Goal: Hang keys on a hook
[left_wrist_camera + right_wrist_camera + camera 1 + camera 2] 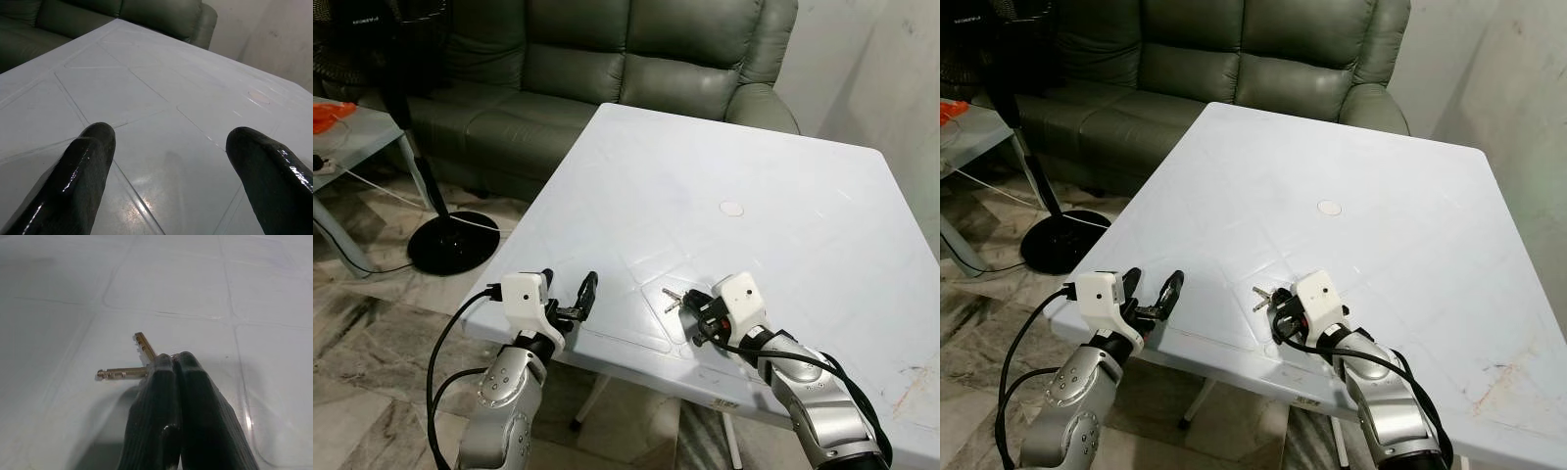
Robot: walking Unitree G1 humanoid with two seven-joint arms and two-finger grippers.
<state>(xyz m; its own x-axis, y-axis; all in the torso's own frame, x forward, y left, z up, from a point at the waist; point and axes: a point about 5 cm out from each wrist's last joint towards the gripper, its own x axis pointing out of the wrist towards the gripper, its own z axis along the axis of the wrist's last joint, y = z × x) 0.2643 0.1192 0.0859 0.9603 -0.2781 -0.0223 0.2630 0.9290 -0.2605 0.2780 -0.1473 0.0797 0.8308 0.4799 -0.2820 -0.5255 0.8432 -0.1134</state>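
Observation:
A small bunch of brass keys (128, 363) lies on the white table (705, 147) near its front edge. My right gripper (173, 360) rests low on the table, shut on the keys; two key blades stick out past the fingertips. In the left eye view the keys (673, 298) point left from the right gripper (696, 309). My left gripper (570, 290) hovers open at the table's front left edge with nothing between its fingers (88, 161).
A small round white disc (731, 208) sits at the table's middle. A grey-green leather sofa (607, 59) stands behind the table. A black fan base (453, 242) and cables are on the floor at left, beside a side table (352, 137).

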